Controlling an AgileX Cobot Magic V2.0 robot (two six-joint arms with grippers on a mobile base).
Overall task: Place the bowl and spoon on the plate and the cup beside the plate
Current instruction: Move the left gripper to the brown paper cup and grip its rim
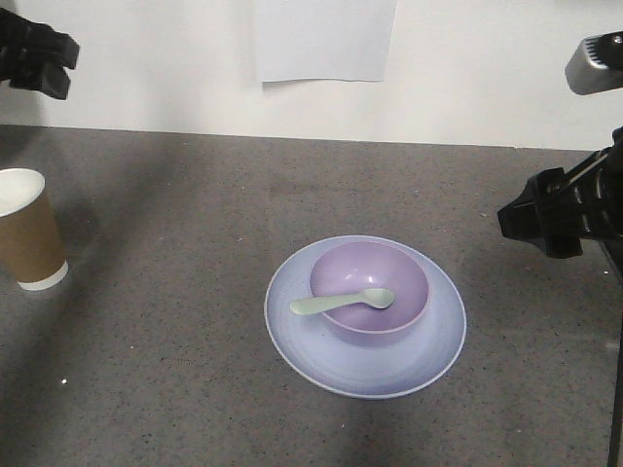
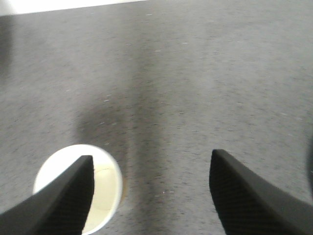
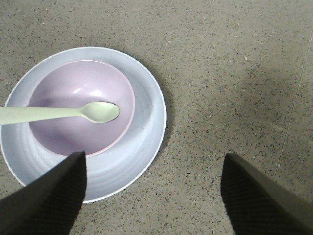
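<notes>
The lavender bowl [image 1: 370,290] sits on the pale blue plate [image 1: 302,336] at the table's middle, with the mint-green spoon [image 1: 341,303] lying in it, handle over the left rim. The right wrist view shows the same bowl [image 3: 73,127], spoon [image 3: 58,113] and plate [image 3: 146,122] from above. The brown paper cup [image 1: 29,233] stands upright at the far left, well apart from the plate. My left gripper [image 2: 151,161] hangs open high above the table, its left finger over the cup [image 2: 105,191]. My right gripper [image 3: 154,161] is open and empty, just right of the plate.
The grey speckled tabletop [image 1: 195,195] runs back to a white wall with a sheet of paper [image 1: 321,39] on it. The right arm [image 1: 569,209] hovers at the right edge, the left arm [image 1: 34,53] at the top left corner.
</notes>
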